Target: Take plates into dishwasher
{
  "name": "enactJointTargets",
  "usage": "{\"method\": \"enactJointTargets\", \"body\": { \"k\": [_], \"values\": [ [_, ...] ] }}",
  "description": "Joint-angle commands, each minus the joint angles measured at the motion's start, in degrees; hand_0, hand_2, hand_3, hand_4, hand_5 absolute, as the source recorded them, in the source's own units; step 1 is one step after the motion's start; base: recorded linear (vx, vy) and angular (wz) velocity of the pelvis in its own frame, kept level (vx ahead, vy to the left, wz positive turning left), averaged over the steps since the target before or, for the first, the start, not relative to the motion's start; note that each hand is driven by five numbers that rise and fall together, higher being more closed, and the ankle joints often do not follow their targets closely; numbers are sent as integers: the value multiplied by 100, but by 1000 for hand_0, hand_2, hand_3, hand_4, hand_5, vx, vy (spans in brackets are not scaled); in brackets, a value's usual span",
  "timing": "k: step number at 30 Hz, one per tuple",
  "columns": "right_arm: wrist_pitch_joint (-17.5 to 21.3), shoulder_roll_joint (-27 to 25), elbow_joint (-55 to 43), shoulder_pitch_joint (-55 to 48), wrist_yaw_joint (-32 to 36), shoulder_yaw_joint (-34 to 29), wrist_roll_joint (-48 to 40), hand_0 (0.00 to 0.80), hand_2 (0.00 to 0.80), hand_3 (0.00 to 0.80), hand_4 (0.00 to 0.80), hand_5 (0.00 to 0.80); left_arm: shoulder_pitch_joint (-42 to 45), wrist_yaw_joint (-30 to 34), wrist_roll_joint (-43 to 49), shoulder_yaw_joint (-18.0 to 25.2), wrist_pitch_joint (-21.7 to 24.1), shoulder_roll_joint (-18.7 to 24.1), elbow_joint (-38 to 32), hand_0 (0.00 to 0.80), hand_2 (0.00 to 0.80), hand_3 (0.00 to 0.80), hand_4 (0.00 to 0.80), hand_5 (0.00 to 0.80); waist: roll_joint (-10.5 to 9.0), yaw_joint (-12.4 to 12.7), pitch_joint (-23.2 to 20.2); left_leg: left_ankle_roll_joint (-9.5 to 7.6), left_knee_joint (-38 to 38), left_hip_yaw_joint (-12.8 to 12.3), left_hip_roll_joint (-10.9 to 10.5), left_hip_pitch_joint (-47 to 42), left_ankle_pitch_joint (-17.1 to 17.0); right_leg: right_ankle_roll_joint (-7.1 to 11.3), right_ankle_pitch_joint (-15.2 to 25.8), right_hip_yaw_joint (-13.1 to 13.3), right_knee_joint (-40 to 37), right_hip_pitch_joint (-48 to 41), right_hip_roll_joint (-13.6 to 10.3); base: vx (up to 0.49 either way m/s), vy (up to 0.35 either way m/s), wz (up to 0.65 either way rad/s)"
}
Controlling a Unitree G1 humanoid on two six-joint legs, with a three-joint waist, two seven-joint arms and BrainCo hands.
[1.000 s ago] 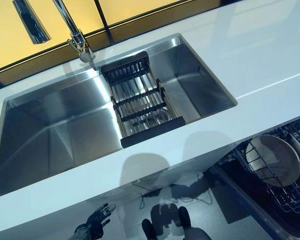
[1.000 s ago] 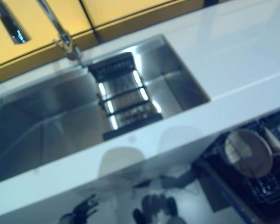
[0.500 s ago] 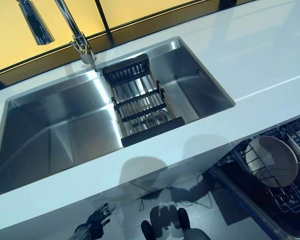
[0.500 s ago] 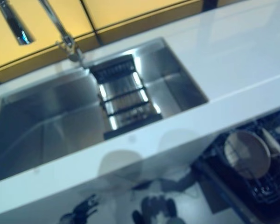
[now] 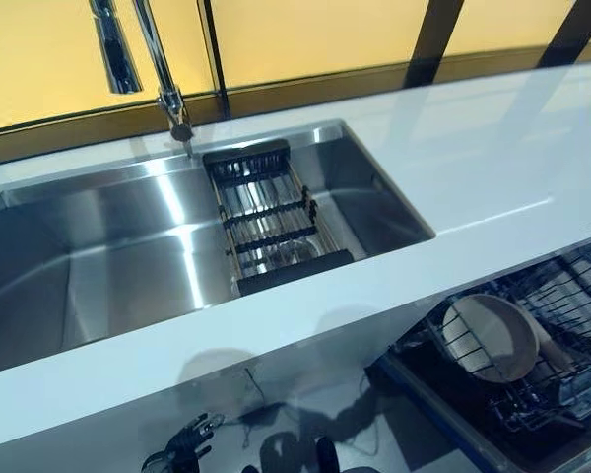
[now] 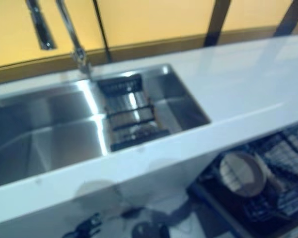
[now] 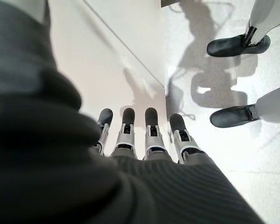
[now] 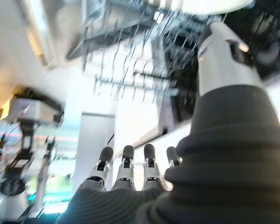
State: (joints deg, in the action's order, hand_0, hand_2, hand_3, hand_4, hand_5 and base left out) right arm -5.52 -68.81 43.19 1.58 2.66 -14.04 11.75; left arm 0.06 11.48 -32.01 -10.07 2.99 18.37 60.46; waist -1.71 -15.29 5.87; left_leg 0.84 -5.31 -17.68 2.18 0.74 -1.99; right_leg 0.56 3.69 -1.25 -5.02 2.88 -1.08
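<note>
A beige plate point(image 5: 491, 337) stands on edge in the pulled-out dishwasher rack point(image 5: 571, 305) at the lower right, below the counter. It also shows in the right eye view point(image 6: 241, 173). My left hand point(image 5: 182, 451) hangs low in front of the cabinet, open and empty; in its wrist view its fingers point(image 7: 151, 133) are straight and point at the floor. My right hand point(image 8: 130, 172) shows only in its own wrist view, open and empty, with the rack's wires point(image 8: 130, 60) blurred beyond its fingers.
A white counter point(image 5: 473, 168) holds a steel sink point(image 5: 98, 266) with a dark wire drainer point(image 5: 271, 217) across it and a tap point(image 5: 167, 89) behind. The dishwasher's dark edge point(image 5: 424, 404) juts out at the lower right.
The whole picture has shifted and levelled, so the camera has moved. The plate and the sink things have not moved. My left hand still hangs low.
</note>
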Motion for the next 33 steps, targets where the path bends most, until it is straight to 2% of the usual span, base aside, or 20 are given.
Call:
{"method": "enactJointTargets", "body": {
  "k": [1,8,15,20,23,26,29,31,33],
  "values": [
    [164,-601,147,-206,18,-422,-36,0,0,0,0,0,-88,-120,165,-57,86,-95,257,0,0,0,0,0,-61,13,-466,33,31,-233,279,-521,649,528,-6,165,2,-1,21,26,128,-14],
    [101,-828,360,-401,206,-681,-16,0,0,0,0,0,-190,-335,184,78,15,-146,607,0,0,0,0,0,-178,-4,-691,-46,31,-253,231,-677,768,539,-15,348,2,-138,44,-3,152,-10],
    [16,-717,914,-653,208,-883,163,0,0,0,0,0,-330,-696,434,306,-385,-29,1059,0,0,0,0,0,-240,-3,-733,-177,32,-182,147,-794,793,557,-115,503,309,-142,24,-17,183,-4],
    [75,-369,1184,-774,69,-867,231,0,0,0,0,0,-637,-878,828,252,-433,105,1219,0,0,0,0,0,-236,-151,-686,-331,392,-425,21,-766,1036,771,189,696,257,-41,-86,-50,239,-5],
    [130,-319,1163,-889,151,-967,286,0,0,0,0,0,-845,-1094,951,143,-700,221,1140,0,0,0,0,0,-224,-277,-644,-385,526,-623,-34,-742,1099,923,566,802,2,66,-136,-75,189,-24],
    [34,-188,943,-920,188,-986,400,0,0,0,0,0,-1026,-1206,950,95,-955,330,1095,0,0,0,0,0,-211,-296,-534,-385,479,-726,-51,-732,1016,1026,698,581,188,424,-53,-144,102,-30],
    [16,-97,810,-1178,196,-1184,313,0,0,0,0,0,-1103,-1243,812,182,-1095,407,1129,0,0,0,0,0,-124,-293,-526,-432,213,-573,-70,-691,779,920,532,541,879,453,17,-173,3,-64],
    [116,45,861,-1390,44,-1366,110,0,0,0,0,0,-1043,-1193,844,234,-1120,438,1147,0,0,0,0,0,-69,-222,-558,-428,243,-441,-17,-538,729,796,452,475,1319,353,-88,-174,-82,-29],
    [65,235,835,-1488,11,-1426,70,0,0,0,0,0,-883,-1107,954,304,-1071,482,1246,0,0,0,0,0,-78,-76,-614,-432,527,-280,44,-246,792,673,542,400,1621,163,-280,-230,-150,-15]
  ]
}}
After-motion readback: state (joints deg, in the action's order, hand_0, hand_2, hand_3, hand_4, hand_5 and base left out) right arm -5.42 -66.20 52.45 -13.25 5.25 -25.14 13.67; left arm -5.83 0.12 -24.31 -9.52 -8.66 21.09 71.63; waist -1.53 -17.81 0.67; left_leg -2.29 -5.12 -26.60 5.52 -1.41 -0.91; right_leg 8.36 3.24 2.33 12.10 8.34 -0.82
